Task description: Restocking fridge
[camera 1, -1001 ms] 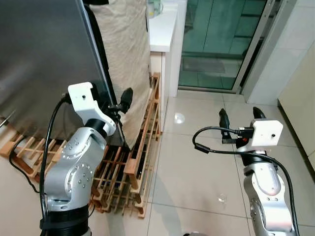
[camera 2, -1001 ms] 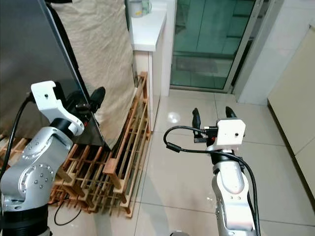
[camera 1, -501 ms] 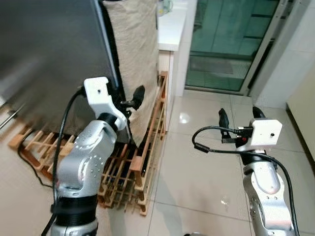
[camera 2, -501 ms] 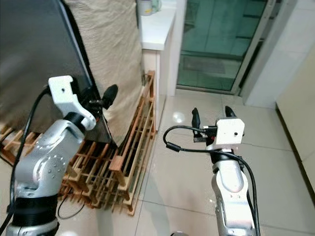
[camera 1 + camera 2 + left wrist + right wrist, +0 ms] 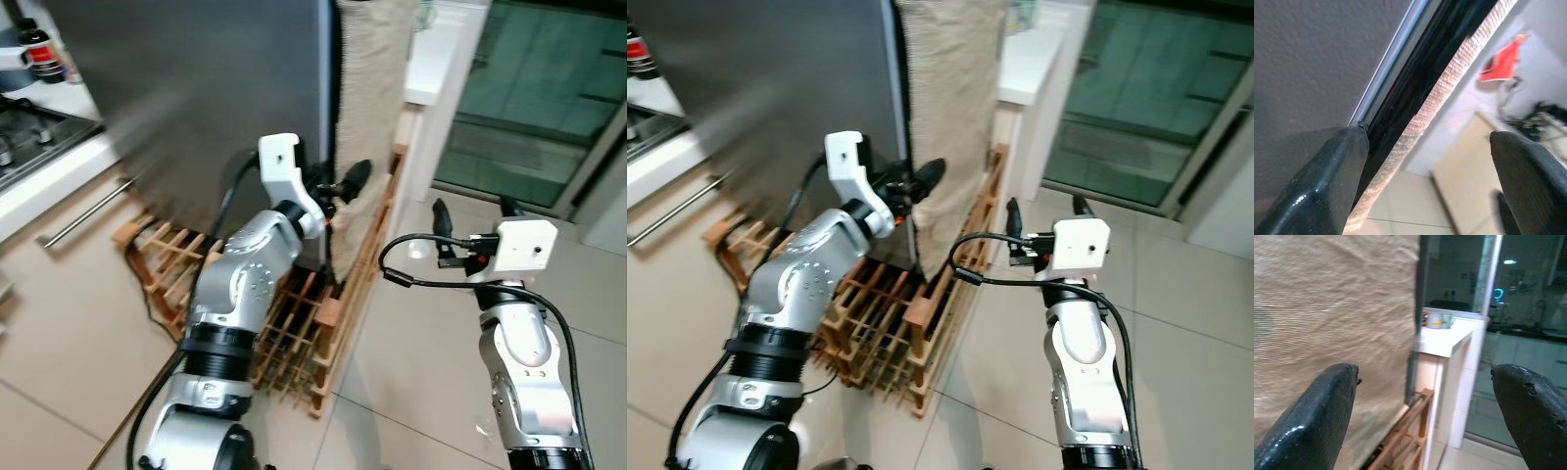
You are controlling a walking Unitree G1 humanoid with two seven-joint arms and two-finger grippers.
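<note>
Nearest, the right arm rises over pale glossy floor tiles (image 5: 411,392), a black cable looping from its white wrist block. The right gripper (image 5: 472,211) points forward with its two black fingers spread wide apart and nothing between them; its wrist camera looks past them at the beige cloth and a white counter.

The left arm reaches up and forward from the robot's left. The left gripper (image 5: 338,184) is at the front edge of the fridge door, level with the arm's white wrist block. In the left wrist view the fingers (image 5: 1327,186) stand well apart, one lying against the dark grey door face beside its silver edge strip, the other out in open air. Whether that finger presses the door or only touches it is not clear.

The fridge door (image 5: 216,88) is a large dark grey slab, blurred, standing shut. Just behind it hangs a coarse beige cloth (image 5: 367,78). At floor level beneath both lies a wooden slatted rack (image 5: 284,323), tilted against the base.

Further left is a light worktop with a stove (image 5: 29,117) and a bottle (image 5: 41,59), a metal bar handle (image 5: 83,211) below it. Beyond the cloth stands a white counter (image 5: 441,59), and past it, green-tinted glass doors (image 5: 549,108).
</note>
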